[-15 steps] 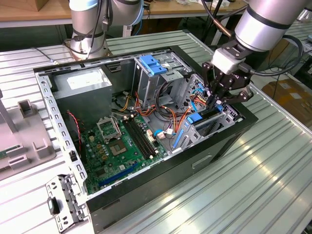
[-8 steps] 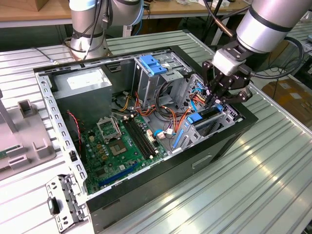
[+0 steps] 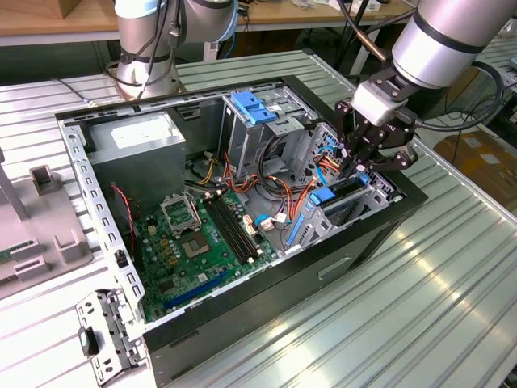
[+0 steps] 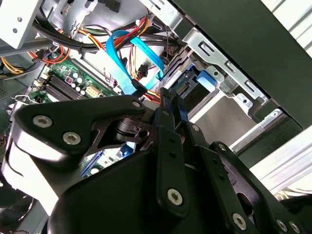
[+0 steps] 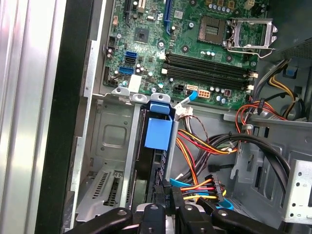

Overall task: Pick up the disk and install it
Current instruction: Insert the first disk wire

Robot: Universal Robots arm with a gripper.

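Exterior view: an open black computer case [image 3: 355, 250] lies on its side on a ribbed metal table [image 3: 452, 283], its inside facing up. Within it, from largest to smallest, sit a green motherboard [image 3: 194, 242], a grey power-supply box [image 3: 137, 153] toward the exterior view's left, a metal drive cage [image 3: 266, 129] topped by a blue plastic bracket [image 3: 253, 107], and bundles of orange, red and yellow cables [image 3: 283, 198].

A silver robot arm [image 3: 452, 36] reaches in from the exterior view's upper right. Its black gripper [image 3: 355, 166] hangs over the drive bay [image 3: 347, 212] at the case's front corner, on the exterior view's right.

The disk [image 5: 155, 161] stands on edge in that bay, between grey metal walls; its blue plastic carrier rail [image 5: 159, 132] shows in the first wrist view, just beside the motherboard's edge. The disk's upper end reaches the gripper fingers [image 5: 165, 214].

Second wrist view: the two black fingers [image 4: 168, 146] lie close together, clenched on the thin dark edge of the disk [image 4: 181, 97], with flat blue data cables [image 4: 131, 63] near them.
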